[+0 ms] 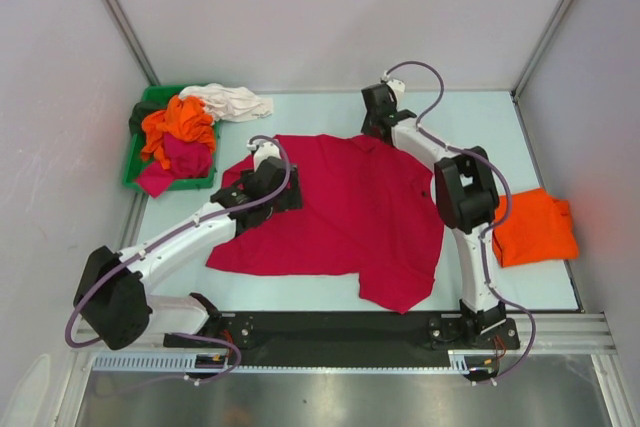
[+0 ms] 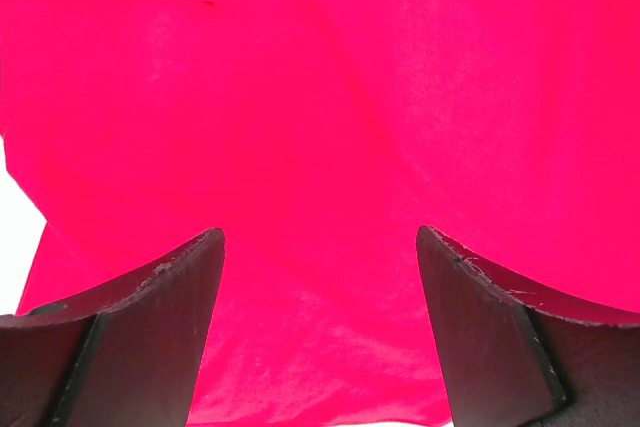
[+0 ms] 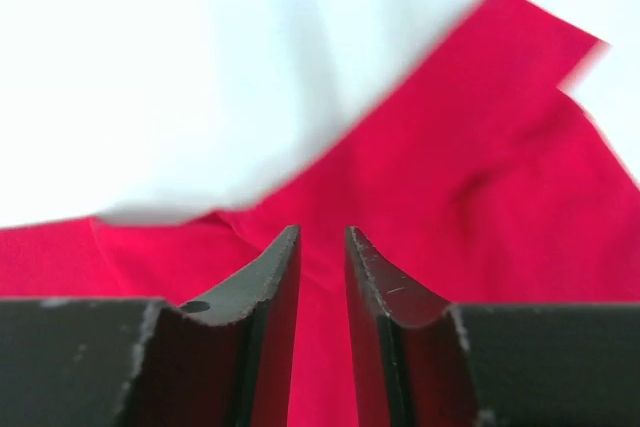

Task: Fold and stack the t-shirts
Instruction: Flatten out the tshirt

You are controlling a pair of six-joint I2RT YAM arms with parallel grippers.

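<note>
Since the large crimson-red cloth t-shirt (image 1: 340, 217) lay spread on the pale table (image 1: 480, 117) for folding, my left gripper (image 2: 320, 247) hovered wide open over it, while my right gripper (image 3: 322, 237) sat nearly closed at its far edge, grip unclear.

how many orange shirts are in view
2. A folded orange shirt lies at far right. A crumpled orange shirt tops the pile in the bin at far left. More may be buried in that pile.
</note>
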